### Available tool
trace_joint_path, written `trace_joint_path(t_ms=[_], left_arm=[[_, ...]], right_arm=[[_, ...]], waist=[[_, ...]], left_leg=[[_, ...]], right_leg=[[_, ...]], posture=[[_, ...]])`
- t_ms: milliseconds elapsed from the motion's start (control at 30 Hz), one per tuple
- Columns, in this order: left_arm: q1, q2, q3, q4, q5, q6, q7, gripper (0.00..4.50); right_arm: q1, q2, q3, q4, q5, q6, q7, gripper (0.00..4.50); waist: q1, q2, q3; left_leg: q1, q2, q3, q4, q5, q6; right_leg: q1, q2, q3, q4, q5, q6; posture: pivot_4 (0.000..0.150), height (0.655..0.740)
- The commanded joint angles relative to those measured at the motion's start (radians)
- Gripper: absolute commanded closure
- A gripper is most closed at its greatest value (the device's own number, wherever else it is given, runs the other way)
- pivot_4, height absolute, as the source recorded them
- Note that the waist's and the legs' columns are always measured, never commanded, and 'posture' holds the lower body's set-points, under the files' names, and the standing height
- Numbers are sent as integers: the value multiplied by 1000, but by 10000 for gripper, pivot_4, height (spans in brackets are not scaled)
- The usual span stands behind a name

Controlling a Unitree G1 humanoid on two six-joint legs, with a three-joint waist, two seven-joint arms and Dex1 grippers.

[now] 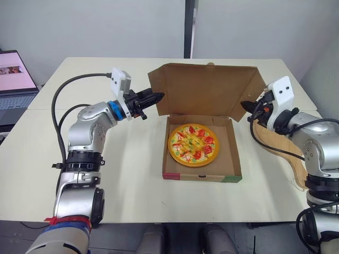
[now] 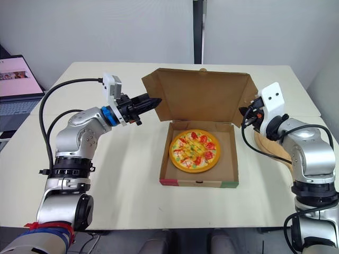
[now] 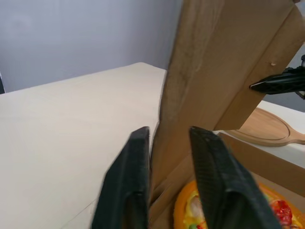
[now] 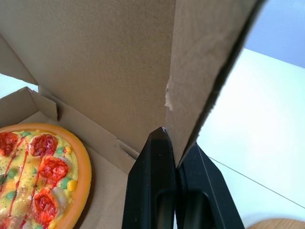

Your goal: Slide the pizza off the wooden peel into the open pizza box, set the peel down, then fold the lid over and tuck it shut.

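The pizza (image 1: 193, 144) lies flat inside the open cardboard box (image 1: 229, 159) at mid-table. The lid (image 1: 204, 90) stands nearly upright behind it, side flaps angled forward. At the lid's left flap is my left gripper (image 1: 158, 97). In the left wrist view its fingers (image 3: 136, 176) are open, with the flap's edge (image 3: 167, 143) standing between them. My right gripper (image 1: 245, 107) is at the lid's right flap. In the right wrist view it (image 4: 176, 143) is shut on that flap's edge. The wooden peel (image 1: 283, 148) lies on the table under my right arm.
A laptop (image 1: 13, 79) sits open on a separate table at the far left. The cream table (image 1: 132, 180) has free room in front of the box and to its left. A wall rises behind the table.
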State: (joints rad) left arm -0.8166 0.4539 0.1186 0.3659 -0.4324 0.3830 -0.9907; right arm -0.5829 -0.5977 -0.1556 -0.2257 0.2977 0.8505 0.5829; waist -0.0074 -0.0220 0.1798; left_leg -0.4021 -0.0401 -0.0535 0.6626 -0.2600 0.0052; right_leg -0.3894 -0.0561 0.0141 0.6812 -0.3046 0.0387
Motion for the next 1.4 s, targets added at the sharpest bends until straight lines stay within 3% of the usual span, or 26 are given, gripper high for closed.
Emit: trace_joint_path(t_ms=[33, 300, 500, 867, 1100, 1400], left_arm=[[-13, -5, 3, -28, -8, -14, 8, 43741], [9, 22, -11, -147, 7, 57, 74, 44666], [-24, -19, -58, -208, 9, 160, 161, 44666], [-129, -147, -75, -72, 27, 164, 219, 44666], [-140, -205, -73, -73, 26, 207, 273, 44666], [-57, -248, -40, -224, -17, 321, 369, 44666]], right_arm=[[-29, -15, -1, -18, 16, -20, 4, 45000], [-32, 4, -9, -74, 11, 20, -59, 45000], [-63, 10, 0, -105, 7, 90, -116, 45000], [-122, 21, 0, -108, -9, 192, -226, 45000], [-129, 94, -31, -151, 10, 278, -305, 45000], [-85, 241, -63, -291, 11, 392, -422, 45000]], waist=[[0, 0, 0], [-1, 0, 0], [2, 0, 0], [4, 0, 0], [4, 0, 0], [2, 0, 0]], left_leg=[[0, 0, 0, 0, 0, 0], [0, 0, 0, 0, 0, 0], [0, 0, 0, 0, 0, 0], [0, 0, 0, 0, 0, 0], [0, 0, 0, 0, 0, -1], [0, 0, 0, 0, 1, -2]], right_leg=[[0, 0, 0, 0, 0, 0], [0, 0, 0, 0, 0, 0], [0, 0, 0, 0, 0, 0], [0, 0, 0, 0, 0, 0], [0, 0, 0, 0, 0, 0], [-1, 0, 1, 1, 0, 0]], posture=[[1500, 7318], [1500, 7318], [1500, 7318], [1500, 7318], [1500, 7318], [1500, 7318]])
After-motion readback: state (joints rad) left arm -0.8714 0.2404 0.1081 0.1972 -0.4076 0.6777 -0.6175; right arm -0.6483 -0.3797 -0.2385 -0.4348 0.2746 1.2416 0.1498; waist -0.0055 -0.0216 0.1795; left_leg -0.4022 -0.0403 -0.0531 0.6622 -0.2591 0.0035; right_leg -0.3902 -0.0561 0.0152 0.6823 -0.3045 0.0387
